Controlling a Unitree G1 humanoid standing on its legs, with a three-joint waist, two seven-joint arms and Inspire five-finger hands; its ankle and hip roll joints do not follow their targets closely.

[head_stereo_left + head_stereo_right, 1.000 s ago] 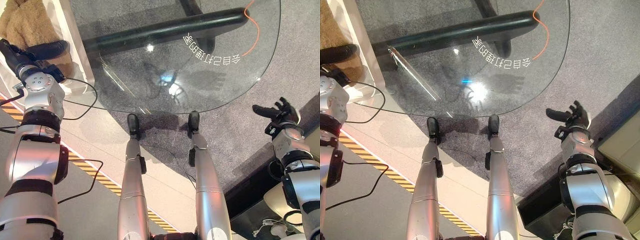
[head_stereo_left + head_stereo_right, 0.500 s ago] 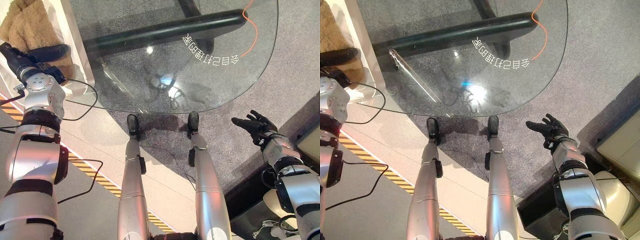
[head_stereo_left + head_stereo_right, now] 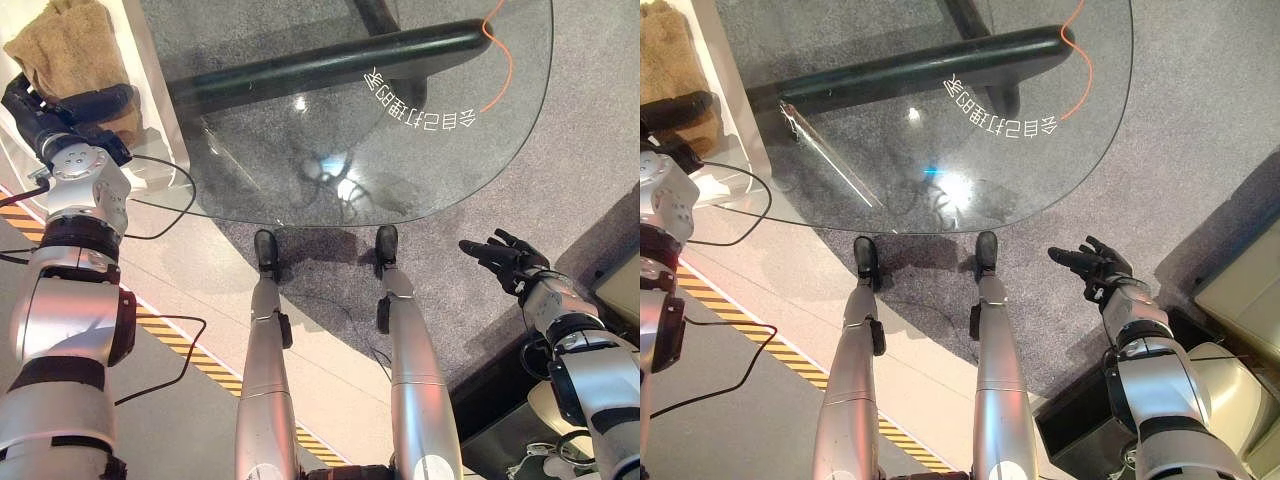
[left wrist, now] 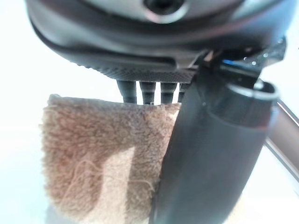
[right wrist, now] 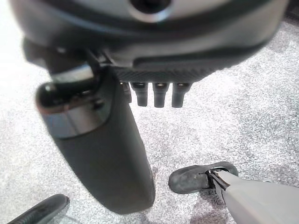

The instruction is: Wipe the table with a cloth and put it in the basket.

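Cloth: my brown fluffy cloth (image 3: 68, 52) lies crumpled in a white tray (image 3: 150, 120) off to my left, which stands on the glass table. In my left wrist view its pile shows tan (image 4: 98, 158), just past my fingers.
Left hand: my left hand (image 3: 62, 105) reaches onto the near edge of the cloth. My thumb lies across the cloth's edge and my fingers run down behind it; I cannot tell whether they are closed on it.
Right hand: my right hand (image 3: 1095, 266) hangs over the carpet on my right, well apart from the table edge, fingers straight and spread, holding nothing.
Table: a rounded glass table (image 3: 420, 180) in front of me, clear enough to show the carpet through it. A dark tubular bar (image 3: 330, 62) runs beneath the top. White characters (image 3: 425, 105) are printed on the glass, and a thin orange line (image 3: 510, 60) curves near its far right edge. Ceiling light glints near the middle.
Floor: grey carpet (image 3: 1200, 120) under and around the table; a pale strip with yellow-black hazard tape (image 3: 185, 345) crosses on my left side.
Room: a pale cushioned piece (image 3: 1245, 290) sits at my far right.
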